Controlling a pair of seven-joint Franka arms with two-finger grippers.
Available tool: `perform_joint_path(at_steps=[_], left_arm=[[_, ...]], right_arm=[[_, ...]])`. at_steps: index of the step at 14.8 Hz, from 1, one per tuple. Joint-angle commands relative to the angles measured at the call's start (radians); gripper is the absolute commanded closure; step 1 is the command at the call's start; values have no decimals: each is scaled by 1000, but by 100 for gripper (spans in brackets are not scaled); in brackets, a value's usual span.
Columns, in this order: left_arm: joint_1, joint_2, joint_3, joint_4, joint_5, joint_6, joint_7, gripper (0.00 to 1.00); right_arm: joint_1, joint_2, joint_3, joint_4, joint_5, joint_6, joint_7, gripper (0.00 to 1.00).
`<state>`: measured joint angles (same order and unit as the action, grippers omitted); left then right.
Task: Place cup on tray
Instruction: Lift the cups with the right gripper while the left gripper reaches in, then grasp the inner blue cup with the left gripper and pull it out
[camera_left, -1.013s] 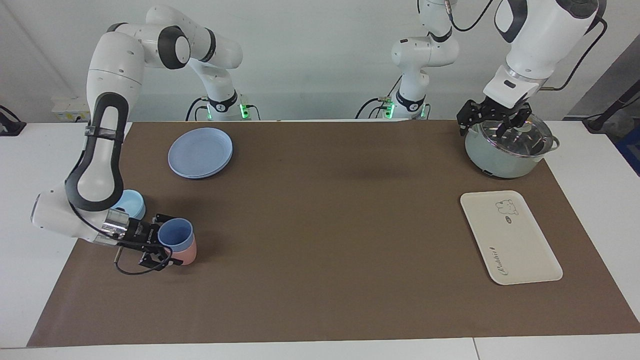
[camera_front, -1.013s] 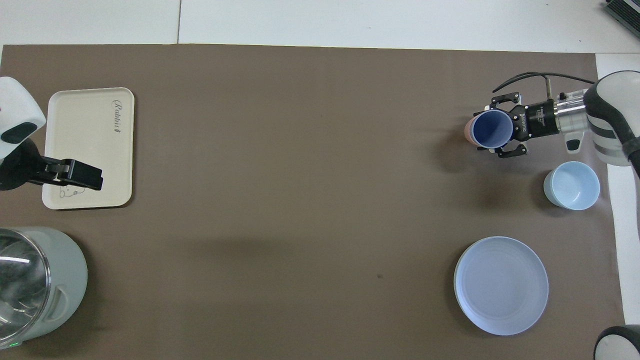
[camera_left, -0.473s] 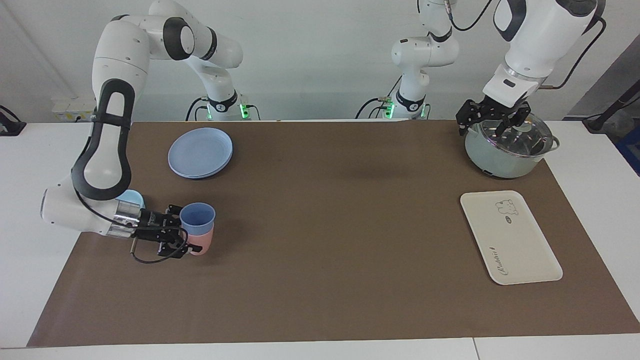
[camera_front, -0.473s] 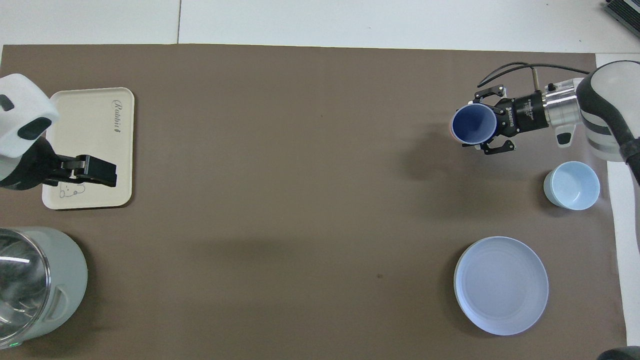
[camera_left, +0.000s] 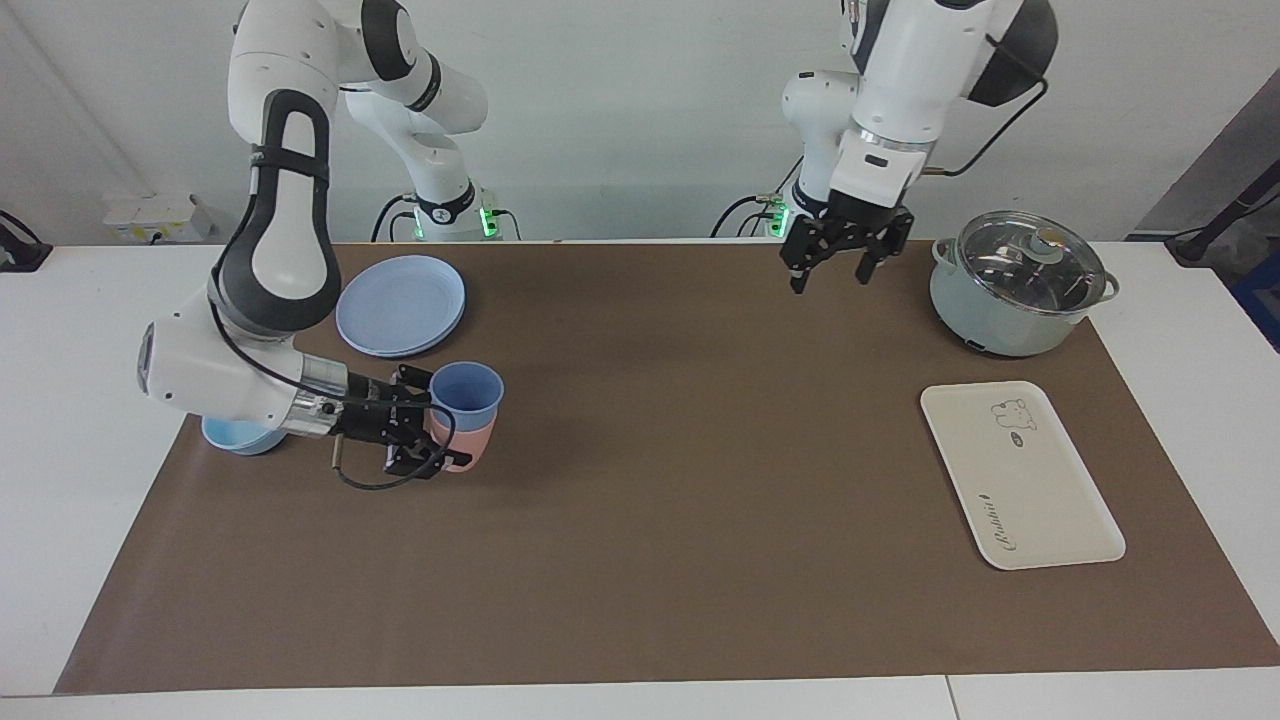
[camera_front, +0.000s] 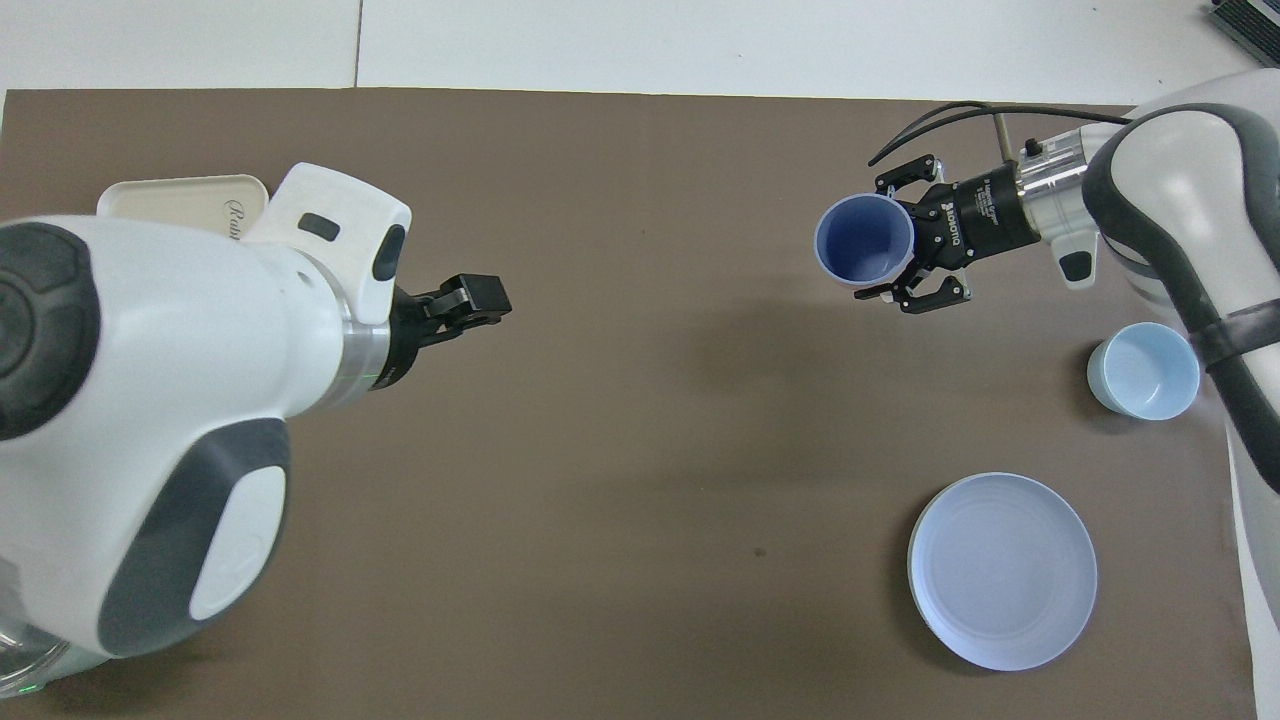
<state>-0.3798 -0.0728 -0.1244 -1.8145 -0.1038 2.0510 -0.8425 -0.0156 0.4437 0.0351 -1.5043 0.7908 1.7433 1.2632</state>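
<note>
Sideways, the right tool (camera_left: 432, 432) grips the cup (camera_left: 466, 394) aloft.

From overhead, the left arm covers most of the tray (camera_front: 180, 190), leaving one corner, and nearly all of the pot (camera_front: 25, 660). The cup (camera_front: 864, 241) hides the pink cup beneath it. In the facing view, the right arm partly hides the bowl (camera_left: 240, 438).

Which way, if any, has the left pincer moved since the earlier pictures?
Yes. The left pincer has left the space above the tray and now hangs over bare mat toward the table's middle, away from the tray.
</note>
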Motion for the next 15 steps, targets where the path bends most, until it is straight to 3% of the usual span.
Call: perform_joint_path(at_steps=[1,3,8,15], left_arm=[[-91,-15,22,-46,-31,147,-186,0],[-123,19,22,-26,-33,207,-243,5],[-197,200,20,171,-24,251,-382,12],[-229,280,20,170,-20,368,-412,27]], right_arm=[[43,-68,-1,-44,-40,16,94,100],[72,-85,0,-40,-64,18,151,100],[160,-105,0,-39,-142,53,252,100],[183,-106,2,-31,-174,73,298,100]])
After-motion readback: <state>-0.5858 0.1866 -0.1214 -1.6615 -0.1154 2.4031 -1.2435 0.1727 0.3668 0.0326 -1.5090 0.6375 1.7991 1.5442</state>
